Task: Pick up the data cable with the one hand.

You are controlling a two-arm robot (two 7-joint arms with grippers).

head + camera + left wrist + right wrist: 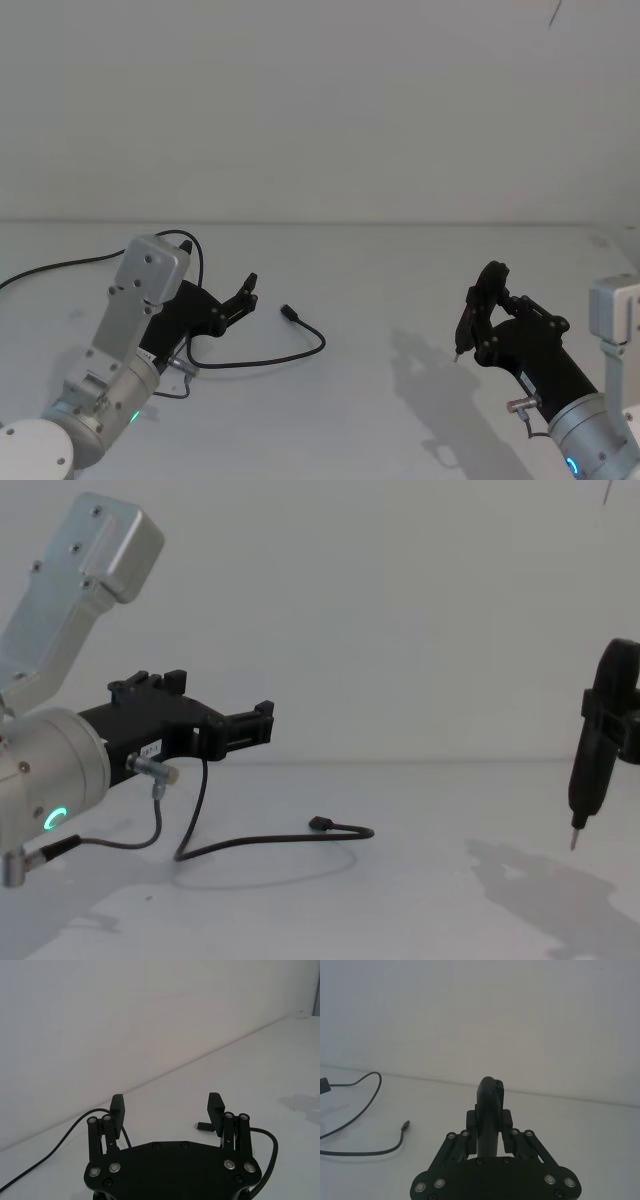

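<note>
The data cable lies curved on the white table, its small black plug pointing toward my left gripper. That gripper hovers just left of the plug, above the table, open and empty. From the left wrist the plug sits beside one finger, with the cable looping past. In the chest view the left gripper hangs above the cable. My right gripper stays at the right, shut on a black pen-like tool.
The data cable runs on behind the left gripper across the table's left side. The table's far edge meets a plain white wall. The tool's pin tip hangs just above the table at the right.
</note>
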